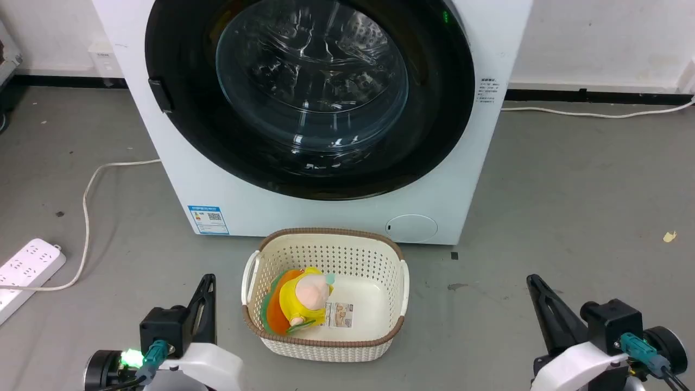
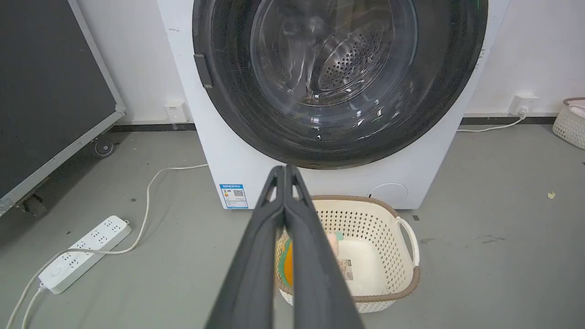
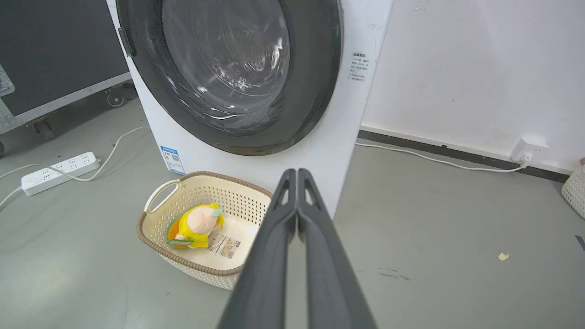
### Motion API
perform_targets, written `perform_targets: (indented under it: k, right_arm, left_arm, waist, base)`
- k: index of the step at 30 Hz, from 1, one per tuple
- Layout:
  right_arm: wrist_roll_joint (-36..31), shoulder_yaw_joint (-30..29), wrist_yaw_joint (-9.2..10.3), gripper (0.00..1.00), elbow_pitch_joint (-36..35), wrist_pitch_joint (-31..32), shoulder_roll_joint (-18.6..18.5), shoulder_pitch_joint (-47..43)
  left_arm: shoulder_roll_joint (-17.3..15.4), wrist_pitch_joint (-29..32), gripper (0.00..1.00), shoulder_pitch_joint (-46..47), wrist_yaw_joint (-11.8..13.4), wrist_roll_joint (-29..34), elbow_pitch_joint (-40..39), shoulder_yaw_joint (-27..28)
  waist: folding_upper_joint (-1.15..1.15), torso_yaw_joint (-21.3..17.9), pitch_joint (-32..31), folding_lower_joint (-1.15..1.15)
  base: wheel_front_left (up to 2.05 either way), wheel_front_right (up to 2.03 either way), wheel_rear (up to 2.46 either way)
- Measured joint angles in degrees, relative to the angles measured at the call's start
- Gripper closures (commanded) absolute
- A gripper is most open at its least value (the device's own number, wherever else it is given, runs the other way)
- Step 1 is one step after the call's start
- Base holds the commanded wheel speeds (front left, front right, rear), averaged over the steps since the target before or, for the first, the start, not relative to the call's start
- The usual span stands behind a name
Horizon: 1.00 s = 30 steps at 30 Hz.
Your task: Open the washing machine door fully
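Grey concrete floor [image 1: 570, 206], white wall [image 1: 597, 38] behind with a dark skirting strip.

The washing machine [image 1: 228, 190] stands against the wall, white front facing the robot. The washing machine door [image 1: 312, 81] sits closed, flat against the front, and steel drum holes show through the glass bowl. A small dark catch [image 1: 161, 95] is on the door's rim, on the robot's left. Low on the front there is a blue label [image 1: 208, 219] at the left corner and a round filter cap [image 1: 411, 228] towards the right.

A cream perforated basket [image 1: 331, 232] with a brown rim sits on the floor just in front of the machine. Inside lies a yellow and orange soft toy [image 1: 304, 301] beside a paper tag.

A white power strip [image 1: 24, 269] lies on the floor off to the robot's left, its cord [image 1: 87, 201] curling towards the machine.

The left gripper [image 2: 284, 170] is low and left of the basket, its fingers pressed together and holding nothing. The right gripper [image 3: 297, 172] is low and right of the basket, fingers likewise together and empty. Both are well apart from the door.
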State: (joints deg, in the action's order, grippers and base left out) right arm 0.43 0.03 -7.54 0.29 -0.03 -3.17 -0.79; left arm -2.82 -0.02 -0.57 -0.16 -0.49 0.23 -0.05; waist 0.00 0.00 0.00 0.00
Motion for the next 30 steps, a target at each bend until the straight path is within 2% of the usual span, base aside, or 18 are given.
perform_targets:
  k: [30]
  right_arm:
    - [0.0,0.0,0.0,1.0,0.0,0.0,0.0,0.0]
  left_arm:
    - [0.0,0.0,1.0,0.0,0.0,0.3,0.0,0.0]
  waist:
    - [0.0,0.0,0.0,0.0]
  base:
    - [0.0,0.0,0.0]
